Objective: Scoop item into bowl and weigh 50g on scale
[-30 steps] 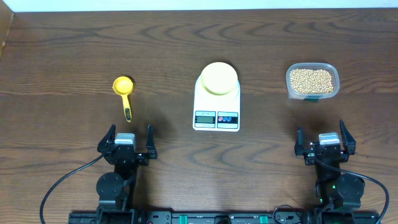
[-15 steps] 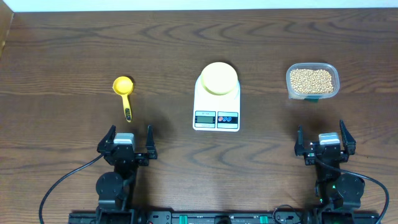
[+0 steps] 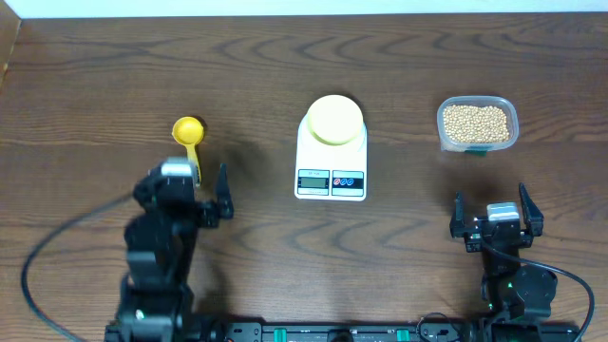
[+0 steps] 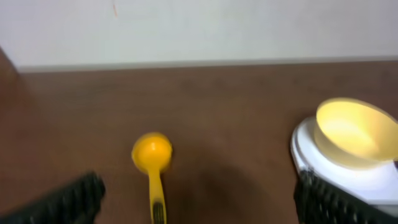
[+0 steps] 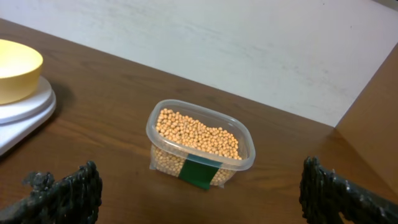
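The item, tan beans (image 3: 476, 121) (image 5: 197, 133), fills a clear tub at the back right. The pale-yellow bowl (image 3: 333, 119) (image 4: 354, 132) (image 5: 15, 68) stands empty on the white scale (image 3: 331, 163) (image 4: 379, 184) (image 5: 28, 111) at the table's middle. A yellow long-handled scoop (image 3: 189, 132) (image 4: 152, 155) lies at the left, handle toward me. My left gripper (image 3: 182, 180) (image 4: 202, 205) is open, raised just short of the scoop's handle end, nothing between its fingers. My right gripper (image 3: 490, 198) (image 5: 202, 199) is open and empty, well in front of the tub.
The clear rounded tub (image 3: 478, 123) (image 5: 200, 144) carries a dark green label on its near side. The dark wooden table (image 3: 95, 85) ends at a pale wall behind. A black cable (image 3: 43, 252) loops at the left arm's base.
My left arm has lifted and moved forward toward the scoop, still open. The right arm, the bowl, the scale and the tub have not moved.
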Action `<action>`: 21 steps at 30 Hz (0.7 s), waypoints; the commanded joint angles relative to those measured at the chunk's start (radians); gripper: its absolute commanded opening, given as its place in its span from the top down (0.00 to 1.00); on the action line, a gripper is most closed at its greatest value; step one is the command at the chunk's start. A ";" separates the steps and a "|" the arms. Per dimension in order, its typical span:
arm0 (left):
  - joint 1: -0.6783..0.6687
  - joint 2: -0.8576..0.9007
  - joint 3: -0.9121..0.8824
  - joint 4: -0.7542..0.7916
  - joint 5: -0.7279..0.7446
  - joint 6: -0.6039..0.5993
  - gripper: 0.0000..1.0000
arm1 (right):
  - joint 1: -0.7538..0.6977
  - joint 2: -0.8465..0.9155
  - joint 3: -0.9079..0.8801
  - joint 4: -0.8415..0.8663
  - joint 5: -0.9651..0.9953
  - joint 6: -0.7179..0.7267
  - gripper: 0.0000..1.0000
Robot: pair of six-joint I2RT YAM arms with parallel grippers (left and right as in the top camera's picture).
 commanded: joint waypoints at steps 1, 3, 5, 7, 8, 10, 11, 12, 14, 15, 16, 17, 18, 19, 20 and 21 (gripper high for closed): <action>0.005 0.172 0.201 -0.115 0.019 -0.009 0.01 | 0.000 -0.005 -0.002 -0.002 0.003 0.007 0.01; 0.005 0.285 0.328 -0.223 0.019 -0.009 0.01 | 0.000 -0.005 -0.002 -0.002 0.003 0.007 0.01; 0.005 0.401 0.453 -0.316 0.019 -0.009 0.01 | 0.000 -0.005 -0.002 -0.002 0.003 0.007 0.01; 0.005 0.518 0.577 -0.400 0.019 -0.009 0.01 | 0.000 -0.005 -0.002 -0.002 0.003 0.007 0.01; 0.005 0.576 0.637 -0.441 0.019 -0.009 0.01 | 0.000 -0.005 -0.002 -0.002 0.003 0.007 0.01; 0.010 0.690 0.758 -0.517 0.019 -0.009 0.01 | 0.000 -0.005 -0.002 -0.002 0.003 0.007 0.01; 0.015 0.744 0.814 -0.553 0.019 -0.009 0.01 | 0.000 -0.005 -0.002 -0.002 0.003 0.007 0.01; 0.024 0.805 0.877 -0.593 0.020 -0.010 0.01 | 0.000 -0.005 -0.002 -0.002 0.003 0.007 0.01; 0.045 0.900 0.971 -0.657 0.029 -0.008 0.01 | 0.000 -0.005 -0.002 -0.002 0.003 0.007 0.01; 0.059 0.941 1.007 -0.682 0.045 -0.008 0.01 | 0.000 -0.005 -0.002 -0.002 0.003 0.007 0.01; 0.076 0.980 1.040 -0.706 0.069 -0.008 0.01 | 0.000 -0.005 -0.002 -0.002 0.003 0.007 0.01; 0.095 1.014 1.063 -0.722 0.089 -0.007 0.01 | 0.000 -0.005 -0.002 -0.002 0.003 0.007 0.01; 0.113 1.043 1.075 -0.730 0.098 -0.008 0.01 | 0.000 -0.005 -0.002 -0.002 0.003 0.007 0.01; 0.130 1.066 1.077 -0.729 0.103 -0.008 0.01 | 0.000 -0.005 -0.002 -0.002 0.003 0.007 0.01; 0.150 1.089 1.077 -0.722 0.101 -0.006 0.01 | 0.000 -0.005 -0.002 -0.002 0.003 0.007 0.01; 0.163 1.105 1.077 -0.713 0.101 0.000 0.01 | 0.000 -0.005 -0.002 -0.002 0.003 0.007 0.01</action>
